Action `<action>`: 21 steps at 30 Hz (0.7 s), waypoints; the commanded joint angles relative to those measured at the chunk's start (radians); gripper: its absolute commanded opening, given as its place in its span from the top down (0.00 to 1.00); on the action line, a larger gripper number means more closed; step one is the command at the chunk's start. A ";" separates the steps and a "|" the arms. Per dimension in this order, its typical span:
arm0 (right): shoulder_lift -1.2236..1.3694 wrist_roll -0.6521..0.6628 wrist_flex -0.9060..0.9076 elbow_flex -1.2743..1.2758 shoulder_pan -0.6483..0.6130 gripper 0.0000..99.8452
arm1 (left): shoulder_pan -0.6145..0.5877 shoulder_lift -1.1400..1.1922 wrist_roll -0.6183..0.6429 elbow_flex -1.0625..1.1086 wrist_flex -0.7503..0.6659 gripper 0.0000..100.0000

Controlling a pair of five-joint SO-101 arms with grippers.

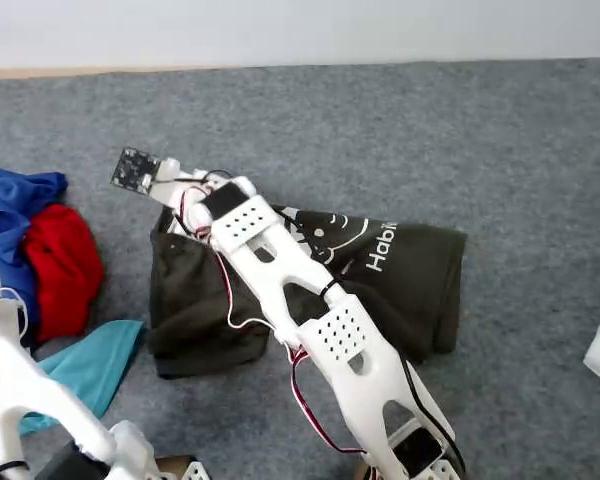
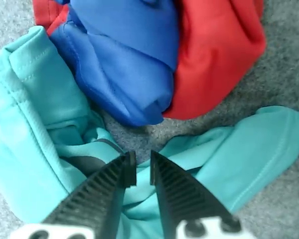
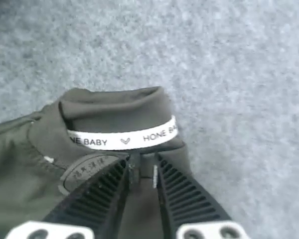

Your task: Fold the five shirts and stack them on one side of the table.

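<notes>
Two sets of fingers are down at the cloth. The right fingers are slightly apart over the collar of the dark shirt, tips just short of its white neck tape. The rest of that shirt lies folded fairly flat on the grey tabletop back along the arm. The left fingers stand slightly apart over the teal shirt. The blue shirt and red shirt lie bunched together just beyond their tips.

Beyond the dark green shirt, grey carpet lies open. Left of it, a red shirt, blue shirt and teal shirt crowd the way.
</notes>
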 commanded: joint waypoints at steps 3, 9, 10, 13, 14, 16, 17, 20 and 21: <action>-0.021 0.003 0.193 -0.272 0.012 0.89 | 0.002 -0.023 0.009 -0.008 -0.015 0.94; -0.021 0.003 0.510 -0.471 0.010 0.87 | 0.002 -0.023 0.009 -0.013 -0.018 0.94; -0.021 0.003 0.565 -0.494 0.010 0.87 | 0.002 -0.023 0.009 -0.013 -0.018 0.94; -0.030 0.003 0.680 -0.511 0.010 0.87 | 0.000 -0.023 0.009 -0.013 -0.018 0.94; -0.044 0.000 0.679 -0.503 0.016 0.88 | 0.000 -0.023 0.009 -0.013 -0.018 0.94; -0.082 -0.028 0.676 -0.486 0.030 0.88 | 0.000 -0.023 0.011 -0.013 -0.017 0.94; -0.099 -0.037 0.676 -0.474 0.030 0.88 | 0.000 -0.023 0.011 -0.013 -0.017 0.94; -0.166 -0.057 0.677 -0.399 0.028 0.90 | 0.000 -0.026 0.011 -0.013 -0.014 0.94; -0.197 -0.066 0.677 -0.362 0.033 0.91 | 0.000 -0.028 0.011 -0.013 -0.012 0.94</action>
